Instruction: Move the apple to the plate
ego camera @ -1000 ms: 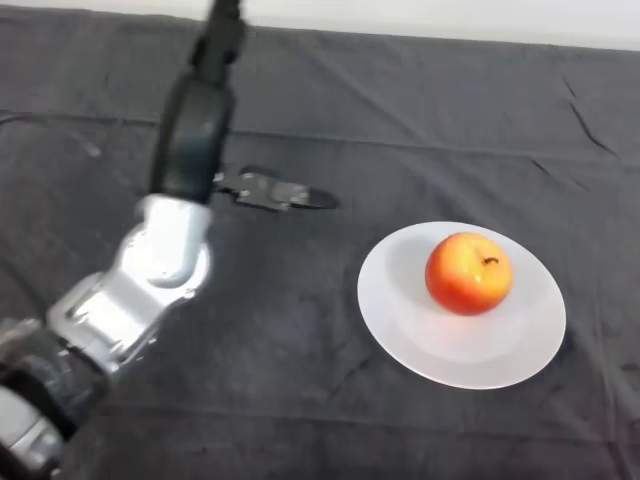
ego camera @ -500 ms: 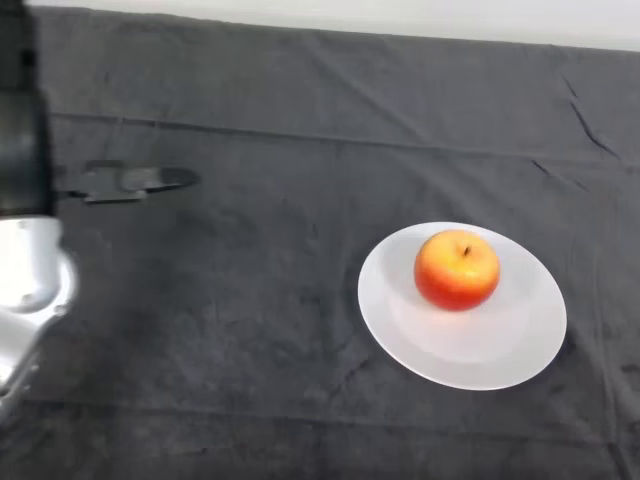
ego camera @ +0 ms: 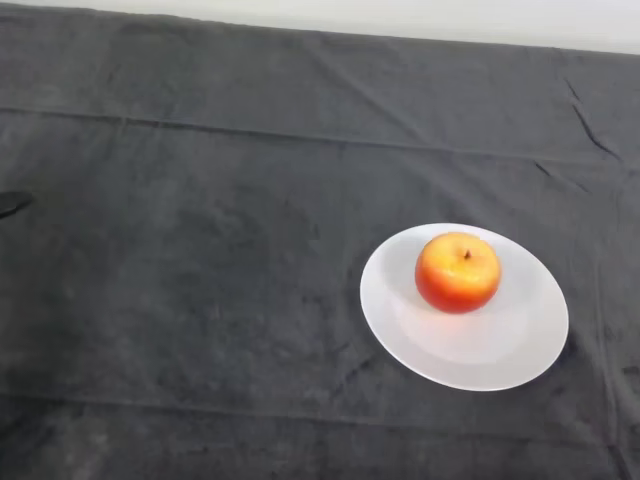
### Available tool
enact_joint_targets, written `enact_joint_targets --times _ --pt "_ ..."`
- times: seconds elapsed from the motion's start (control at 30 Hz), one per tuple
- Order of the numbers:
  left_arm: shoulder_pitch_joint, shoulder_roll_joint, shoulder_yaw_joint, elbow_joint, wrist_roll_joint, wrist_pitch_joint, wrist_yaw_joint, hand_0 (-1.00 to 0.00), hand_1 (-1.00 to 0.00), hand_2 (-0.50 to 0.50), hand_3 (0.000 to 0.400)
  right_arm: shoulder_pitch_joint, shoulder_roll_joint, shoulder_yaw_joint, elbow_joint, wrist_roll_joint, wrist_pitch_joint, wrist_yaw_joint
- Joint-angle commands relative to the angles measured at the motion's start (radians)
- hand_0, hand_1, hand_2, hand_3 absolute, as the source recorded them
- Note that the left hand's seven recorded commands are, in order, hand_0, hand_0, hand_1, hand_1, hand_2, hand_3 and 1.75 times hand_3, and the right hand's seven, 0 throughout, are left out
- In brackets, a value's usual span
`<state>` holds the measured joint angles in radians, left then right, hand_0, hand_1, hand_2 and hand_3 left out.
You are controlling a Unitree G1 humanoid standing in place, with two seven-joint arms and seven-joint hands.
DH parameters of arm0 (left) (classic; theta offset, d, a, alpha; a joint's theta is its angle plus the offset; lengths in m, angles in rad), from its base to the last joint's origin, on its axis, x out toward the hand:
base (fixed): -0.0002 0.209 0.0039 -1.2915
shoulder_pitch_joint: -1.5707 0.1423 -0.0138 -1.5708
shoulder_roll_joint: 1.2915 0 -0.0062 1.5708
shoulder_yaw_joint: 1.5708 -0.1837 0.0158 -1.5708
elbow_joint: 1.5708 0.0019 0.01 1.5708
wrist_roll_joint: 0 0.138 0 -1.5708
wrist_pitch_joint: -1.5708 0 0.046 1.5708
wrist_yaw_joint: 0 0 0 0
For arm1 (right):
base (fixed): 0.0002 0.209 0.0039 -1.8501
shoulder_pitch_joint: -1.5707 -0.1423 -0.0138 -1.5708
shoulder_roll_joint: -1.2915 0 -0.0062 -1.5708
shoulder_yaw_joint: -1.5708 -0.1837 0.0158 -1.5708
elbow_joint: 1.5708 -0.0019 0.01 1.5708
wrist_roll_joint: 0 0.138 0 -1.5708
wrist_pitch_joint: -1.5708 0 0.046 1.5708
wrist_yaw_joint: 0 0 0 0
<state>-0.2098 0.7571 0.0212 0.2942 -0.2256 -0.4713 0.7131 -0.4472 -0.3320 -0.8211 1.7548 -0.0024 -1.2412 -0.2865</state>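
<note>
A worktop (ego camera: 200, 300) draped in a dark grey cloth (ego camera: 300, 100) is seen from above, filling nearly the whole head view. The cloth is marked by long creases running across its far half and by a few shorter folds near the right edge. A round white plate (ego camera: 520, 350) is set on the cloth in the right half of the view. An apple (ego camera: 458, 271), red with a yellow-orange flush around its stem, is seated upright on the plate, slightly toward the far left of the plate's middle. A pale strip of background is visible beyond the worktop's far edge.
</note>
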Motion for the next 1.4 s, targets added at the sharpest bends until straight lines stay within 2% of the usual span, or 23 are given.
enact_joint_targets --times 0.03,0.5,1.4 --pt "-0.005 0.019 0.030 0.004 0.032 0.003 0.016 0.00 0.00 0.00 0.000 0.131 0.093 -0.0055 0.052 0.0204 0.039 -0.0018" --pt "-0.009 -0.032 0.094 -0.017 0.104 0.060 0.032 0.00 0.00 0.00 0.000 0.130 0.093 -0.0041 0.051 0.0222 0.040 -0.0013" --pt "-0.023 -0.097 0.171 -0.014 0.188 0.077 -0.031 0.00 0.00 0.00 0.000 0.131 0.093 -0.0016 0.050 0.0259 0.040 0.0000"
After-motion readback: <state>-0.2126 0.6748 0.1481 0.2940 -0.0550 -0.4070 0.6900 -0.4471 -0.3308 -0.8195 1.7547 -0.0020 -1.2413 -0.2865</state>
